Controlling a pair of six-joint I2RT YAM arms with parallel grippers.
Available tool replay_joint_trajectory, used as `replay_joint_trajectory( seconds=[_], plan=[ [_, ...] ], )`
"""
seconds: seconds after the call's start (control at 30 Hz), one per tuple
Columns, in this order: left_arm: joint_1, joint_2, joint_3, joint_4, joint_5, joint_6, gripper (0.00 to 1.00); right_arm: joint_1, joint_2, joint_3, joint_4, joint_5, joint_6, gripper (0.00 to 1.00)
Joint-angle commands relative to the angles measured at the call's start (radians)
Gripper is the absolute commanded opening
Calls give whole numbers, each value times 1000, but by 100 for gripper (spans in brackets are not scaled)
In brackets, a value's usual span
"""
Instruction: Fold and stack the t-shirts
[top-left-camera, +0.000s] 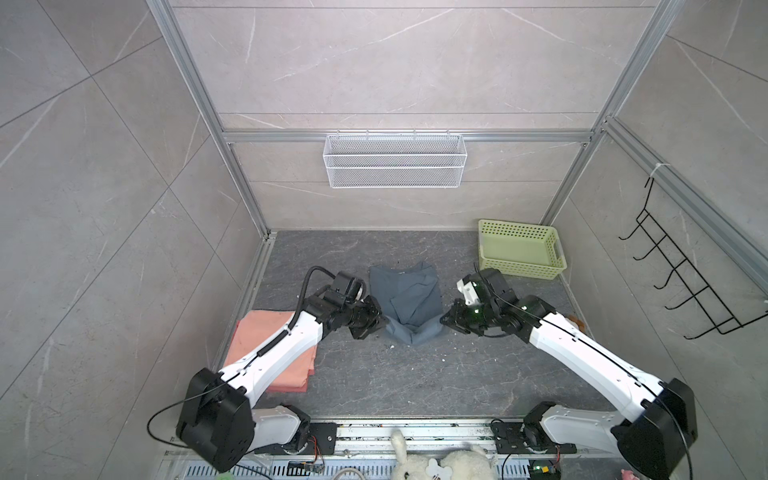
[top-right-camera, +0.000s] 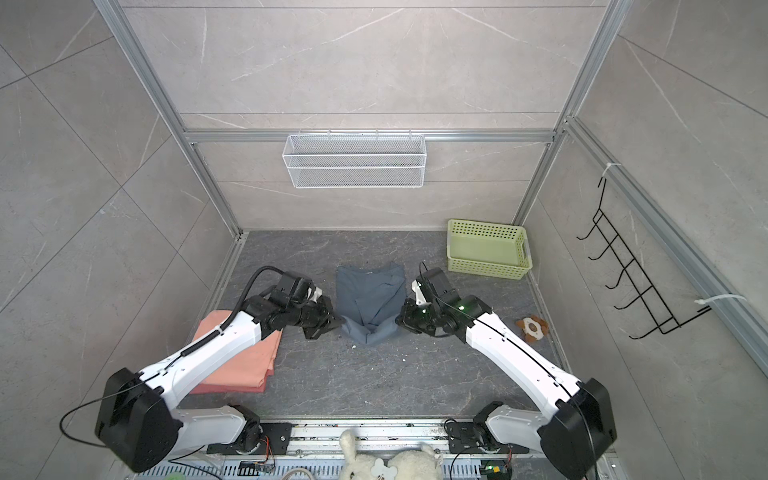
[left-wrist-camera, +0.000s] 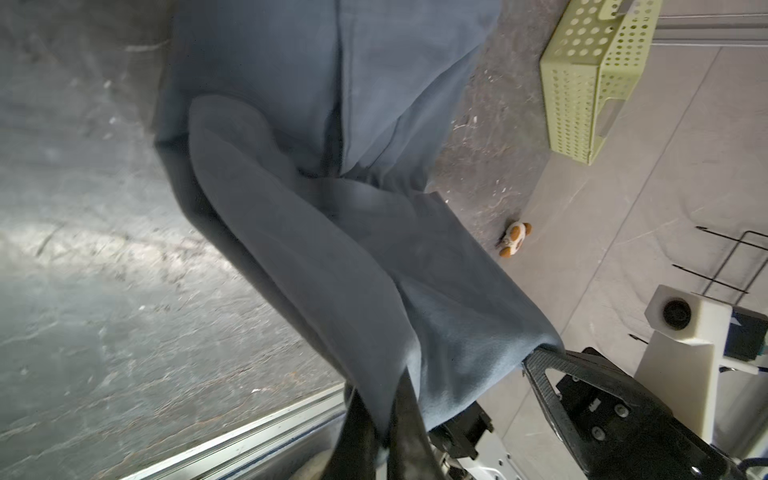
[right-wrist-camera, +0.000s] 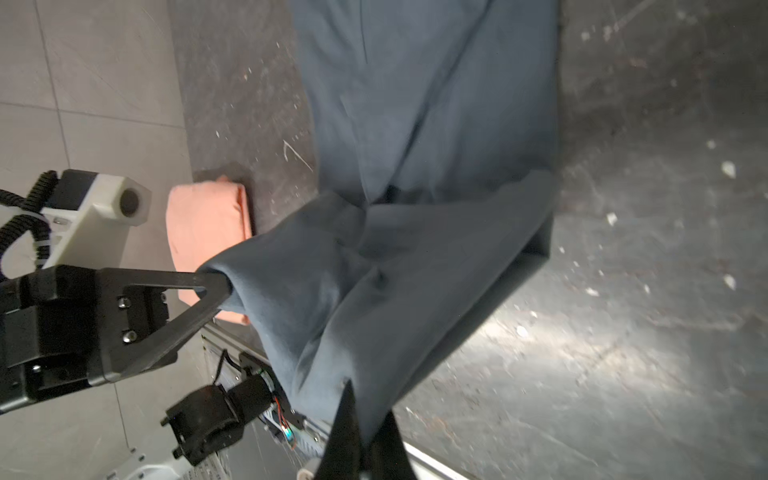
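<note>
A slate blue-grey t-shirt (top-left-camera: 409, 299) (top-right-camera: 370, 299) lies partly folded mid-table in both top views. Its far part rests flat and its near end is raised, sagging in a V between my grippers. My left gripper (top-left-camera: 382, 322) (top-right-camera: 338, 322) (left-wrist-camera: 384, 415) is shut on the near left corner of the cloth (left-wrist-camera: 311, 228). My right gripper (top-left-camera: 444, 320) (top-right-camera: 399, 318) (right-wrist-camera: 368, 419) is shut on the near right corner (right-wrist-camera: 415, 249). Folded salmon-pink t-shirts (top-left-camera: 253, 332) (top-right-camera: 245, 365) (right-wrist-camera: 203, 224) lie stacked at the left, partly under my left arm.
A pale green perforated basket (top-left-camera: 519, 270) (top-right-camera: 488, 270) (left-wrist-camera: 590, 83) stands at the back right. A small brown-and-white plush toy (top-right-camera: 532, 328) (left-wrist-camera: 514, 239) lies by the right wall. A white wire basket (top-left-camera: 395, 160) hangs on the back wall, and black hooks (top-left-camera: 685, 282) on the right.
</note>
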Motion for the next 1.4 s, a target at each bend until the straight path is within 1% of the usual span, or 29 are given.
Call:
replay_joint_trajectory(
  seconds=[0.0,0.07,0.17,0.27,0.33,0.4,0.47,0.5,0.53,0.57,0.6,0.67,0.8,0.93,1.03,1.13,1.2,1.23,1.27,1.37],
  plan=[
    [77,114,141,50,90,118,0,-49,112,102,70,43,22,2],
    [121,201,217,52,123,152,0,-91,180,139,116,58,27,2],
    [188,362,340,74,196,184,0,-151,323,206,214,8,36,3],
    [235,537,466,106,257,190,0,-184,509,327,282,-50,23,6],
    [255,664,556,129,292,186,0,-197,631,409,314,-73,39,6],
    [268,790,668,140,337,178,0,-214,738,472,355,-84,84,6],
    [274,889,765,142,348,159,0,-229,815,509,404,-90,127,6],
    [279,935,813,147,354,146,0,-236,840,529,422,-90,146,6],
    [284,962,847,152,360,127,2,-240,865,549,427,-85,157,7],
    [289,1026,880,171,375,101,3,-243,889,570,433,-79,162,6],
    [292,1050,899,216,390,68,3,-246,907,587,433,-70,170,6],
    [296,1082,937,244,392,42,6,-248,926,598,436,-46,186,5],
    [297,1111,991,252,402,47,16,-255,909,557,460,-2,224,4],
    [303,1088,971,298,414,52,34,-261,845,469,515,26,241,3],
    [315,1035,910,364,409,47,47,-271,775,381,550,55,254,3],
    [326,985,851,418,403,40,51,-293,706,244,663,92,310,3],
    [330,981,829,422,403,48,54,-318,698,180,735,85,352,3],
    [330,980,823,417,403,57,55,-325,702,170,749,88,358,3],
    [330,948,819,409,403,61,55,-328,712,171,759,83,353,3],
    [328,939,792,405,402,68,57,-332,764,229,701,47,332,5]
  ],
)
